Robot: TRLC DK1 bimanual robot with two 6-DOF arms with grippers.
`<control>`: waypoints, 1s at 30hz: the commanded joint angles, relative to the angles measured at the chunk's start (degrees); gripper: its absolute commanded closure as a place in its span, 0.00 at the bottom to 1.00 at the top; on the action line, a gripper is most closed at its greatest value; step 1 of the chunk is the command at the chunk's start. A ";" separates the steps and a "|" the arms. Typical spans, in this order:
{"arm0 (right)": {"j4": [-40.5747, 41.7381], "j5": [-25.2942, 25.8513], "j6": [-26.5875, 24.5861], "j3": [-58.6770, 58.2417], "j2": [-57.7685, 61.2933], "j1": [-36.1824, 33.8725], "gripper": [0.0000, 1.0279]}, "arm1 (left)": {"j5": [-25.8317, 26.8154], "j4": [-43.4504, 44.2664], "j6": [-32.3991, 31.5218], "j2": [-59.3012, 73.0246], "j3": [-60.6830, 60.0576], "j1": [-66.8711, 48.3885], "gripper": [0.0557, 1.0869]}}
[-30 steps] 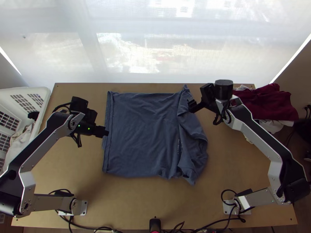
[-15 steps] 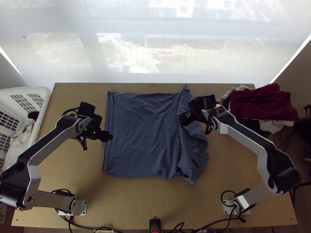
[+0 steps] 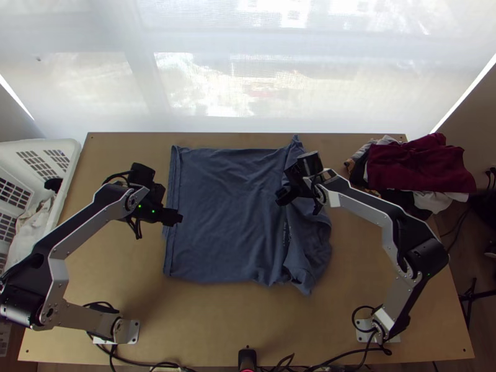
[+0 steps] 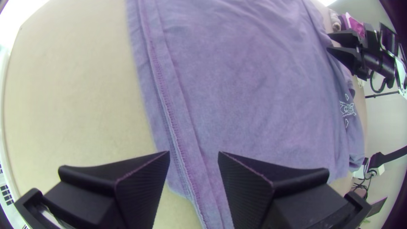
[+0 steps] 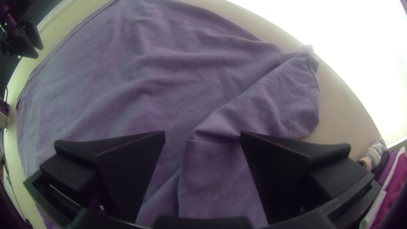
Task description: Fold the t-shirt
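Blue-grey cloth, a t-shirt (image 3: 226, 214), lies spread on the light wooden counter (image 3: 204, 322), its right-hand side in the top view folded inward and rumpled. The left gripper (image 3: 175, 217), fingers wide apart and holding nothing, hovers at the shirt's hemmed edge, while the right gripper (image 3: 282, 197), also wide and without cloth, hangs above the folded-in side.

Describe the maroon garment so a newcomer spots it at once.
Find the light wooden table, then its far right corner in the top view. A pile of clothes lies there. The maroon garment is on top, deep red against the black piece and white piece below.
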 commanded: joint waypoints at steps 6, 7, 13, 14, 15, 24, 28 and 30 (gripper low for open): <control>0.00 -0.02 -0.25 2.78 3.71 -1.39 0.90 | 0.00 -0.01 -0.10 0.98 0.64 -0.03 0.43; 0.00 -0.02 -0.34 2.87 3.44 -1.56 0.96 | 0.00 -0.01 -0.10 0.90 0.64 -0.03 0.43; 0.00 -0.02 -0.34 3.22 0.72 -4.64 0.97 | 0.00 -0.10 -0.10 0.81 0.64 -0.12 0.43; 0.00 -0.02 -0.34 3.40 0.37 -5.69 0.97 | 0.00 -0.10 -0.19 0.72 0.64 -0.12 0.43; 0.08 -0.02 -0.60 3.57 0.02 -6.66 0.97 | 0.00 -0.19 -0.19 0.63 0.64 -0.21 0.43; -2.03 -0.28 -3.94 6.12 -0.07 -17.56 0.97 | 0.00 -0.63 0.07 -0.16 0.02 -0.03 0.43; -2.29 -0.54 -5.17 7.00 1.42 -21.07 0.97 | 0.00 -0.80 0.25 -0.42 -0.24 -0.03 0.43; -2.47 -0.63 -5.61 7.26 2.21 -22.39 0.97 | 0.00 -0.89 0.25 -0.77 -0.24 0.06 0.43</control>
